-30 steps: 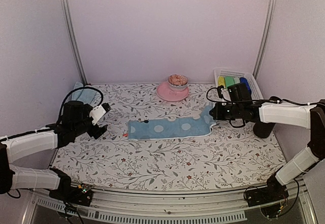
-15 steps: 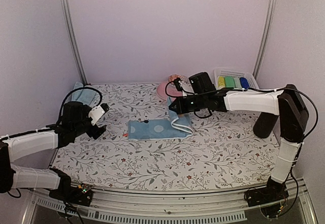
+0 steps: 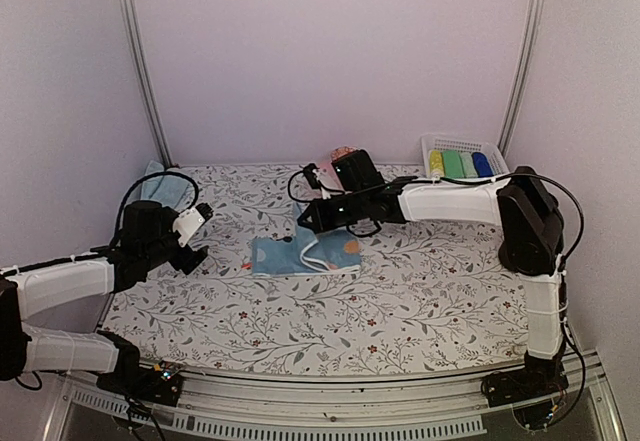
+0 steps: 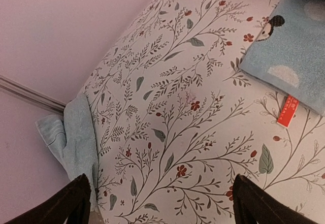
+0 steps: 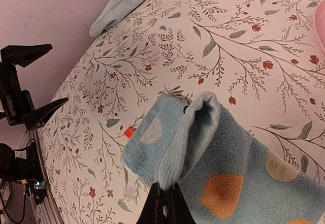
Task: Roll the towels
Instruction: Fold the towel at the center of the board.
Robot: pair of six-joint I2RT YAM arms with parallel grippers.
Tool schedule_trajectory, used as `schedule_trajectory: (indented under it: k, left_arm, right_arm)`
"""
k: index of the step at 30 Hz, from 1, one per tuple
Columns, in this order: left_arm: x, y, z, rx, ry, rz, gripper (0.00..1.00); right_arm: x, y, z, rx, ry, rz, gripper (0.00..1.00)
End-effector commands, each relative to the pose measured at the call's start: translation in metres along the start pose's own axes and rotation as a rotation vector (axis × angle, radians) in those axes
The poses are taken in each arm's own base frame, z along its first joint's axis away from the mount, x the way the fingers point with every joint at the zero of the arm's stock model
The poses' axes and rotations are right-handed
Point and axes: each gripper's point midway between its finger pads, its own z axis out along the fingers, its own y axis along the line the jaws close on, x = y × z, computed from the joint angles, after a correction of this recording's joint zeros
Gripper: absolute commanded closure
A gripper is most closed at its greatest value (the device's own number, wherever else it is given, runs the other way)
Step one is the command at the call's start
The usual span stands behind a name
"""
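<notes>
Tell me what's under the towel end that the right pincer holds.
Beneath the end pinched in the right pincer lies the same towel, its lower layer blue with pale spots. The table under that is covered.

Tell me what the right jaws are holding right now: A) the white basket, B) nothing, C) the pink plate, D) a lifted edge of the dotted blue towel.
D: the right jaws are shut on an edge of the dotted blue towel, which curls up over the part lying flat on the table.
</notes>
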Motion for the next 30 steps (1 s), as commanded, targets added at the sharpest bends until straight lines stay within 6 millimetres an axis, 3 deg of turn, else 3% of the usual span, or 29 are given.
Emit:
schedule_trajectory:
  k: [1,6,21,26,30]
  left_arm:
    - [0.001,0.003,0.001,-0.008,-0.011,-0.02,0.03]
    - [0.001,0.002,0.001,-0.006,-0.011,-0.02,0.03]
    - [0.001,0.001,0.002,-0.001,-0.009,-0.022,0.03]
    - [0.001,0.001,0.003,0.004,-0.009,-0.022,0.03]
    - [-0.004,-0.001,0.005,0.034,-0.014,-0.037,0.03]
  right_arm:
    - [-0.001,0.007,0.016,-0.024,0.001,-0.005,0.98]
    - [0.009,0.002,0.033,-0.029,0.026,0.003,0.98]
    - [0.026,0.011,0.059,-0.077,0.071,0.005,0.96]
    - [0.025,0.022,0.062,-0.118,0.072,0.004,0.82]
    - [0.02,0.032,0.056,-0.158,0.068,0.001,0.6]
